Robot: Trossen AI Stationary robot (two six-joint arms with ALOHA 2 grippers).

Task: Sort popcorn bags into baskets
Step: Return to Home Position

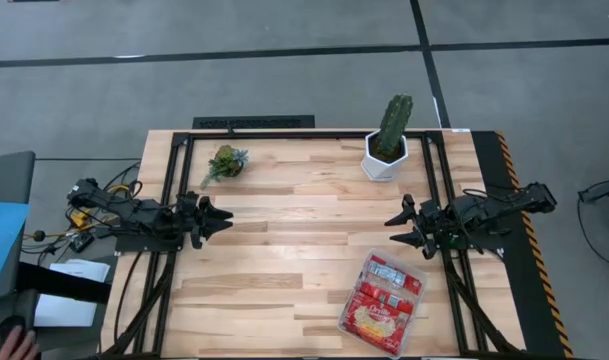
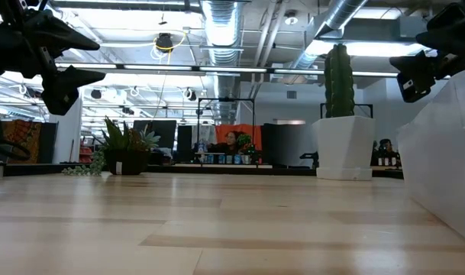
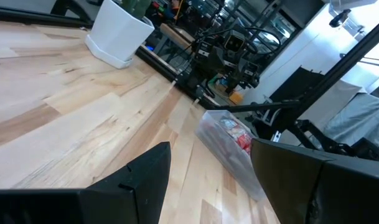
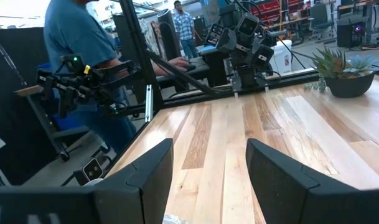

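A clear shallow tray lies near the table's near right corner, holding red popcorn packets with yellow pictures and silver-blue panels; it also shows in the left wrist view as the tray. My left gripper hovers open above the table's left side. My right gripper hovers open at the right side, just beyond the tray's far end. Both are above the wood, as the low view shows, and neither touches anything. No loose packets show on the table.
A white hexagonal pot with a cactus stands at the far right. A small dark potted succulent sits at the far left. A person stands beyond the table's left side. The middle of the wooden table top is bare.
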